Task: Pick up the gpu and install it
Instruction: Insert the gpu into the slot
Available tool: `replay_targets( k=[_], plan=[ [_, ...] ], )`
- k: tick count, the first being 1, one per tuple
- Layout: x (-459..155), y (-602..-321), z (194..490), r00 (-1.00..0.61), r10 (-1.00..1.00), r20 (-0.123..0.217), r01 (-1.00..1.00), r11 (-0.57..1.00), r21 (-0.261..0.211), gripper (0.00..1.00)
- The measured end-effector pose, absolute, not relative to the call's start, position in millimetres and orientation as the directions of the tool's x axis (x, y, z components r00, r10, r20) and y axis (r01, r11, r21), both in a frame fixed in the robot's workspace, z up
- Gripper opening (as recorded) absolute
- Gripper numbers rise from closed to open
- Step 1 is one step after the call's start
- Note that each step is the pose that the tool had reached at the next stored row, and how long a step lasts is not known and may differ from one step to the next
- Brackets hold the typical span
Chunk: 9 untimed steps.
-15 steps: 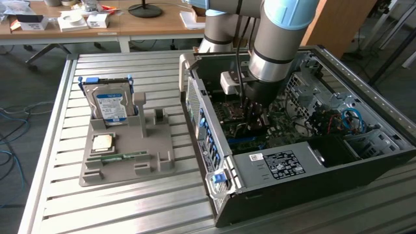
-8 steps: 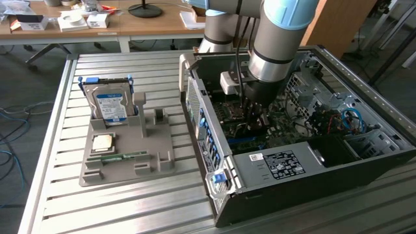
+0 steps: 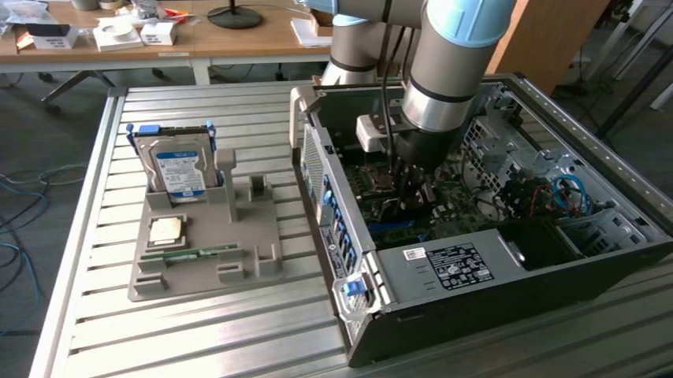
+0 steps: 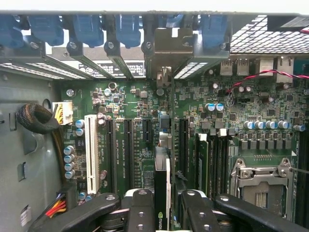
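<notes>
Claw (image 4: 166,205) down inside the open computer case (image 3: 442,331), clenched on the gpu (image 4: 164,159). Card held edge-on and upright between the fingers (image 4: 140,212), directly over the motherboard (image 4: 231,130) slots, its silver bracket (image 4: 170,46) against the case's rear slot openings.

Gpu (image 4: 166,145) bracket bare metal; tool (image 4: 166,212) matt black.

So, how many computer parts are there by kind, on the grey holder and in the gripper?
Hard drive: 1
Processor chip: 1
Memory stick: 1
Graphics card, held in the gripper: 1
Total: 4
</notes>
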<state>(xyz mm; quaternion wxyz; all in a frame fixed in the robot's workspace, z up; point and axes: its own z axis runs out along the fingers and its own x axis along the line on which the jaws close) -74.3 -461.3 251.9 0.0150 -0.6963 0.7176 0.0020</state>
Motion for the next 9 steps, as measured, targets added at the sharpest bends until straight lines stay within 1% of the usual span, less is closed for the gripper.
replay_targets(
  k=[5, 9],
  plan=[
    [-74.3, -461.4, 252.0, -0.03, -0.999, -0.034, -0.999, 0.03, -0.018, 0.26],
    [-74.3, -461.3, 251.8, -0.03, -0.999, -0.031, -0.999, 0.03, -0.018, 0.26]
  ],
)
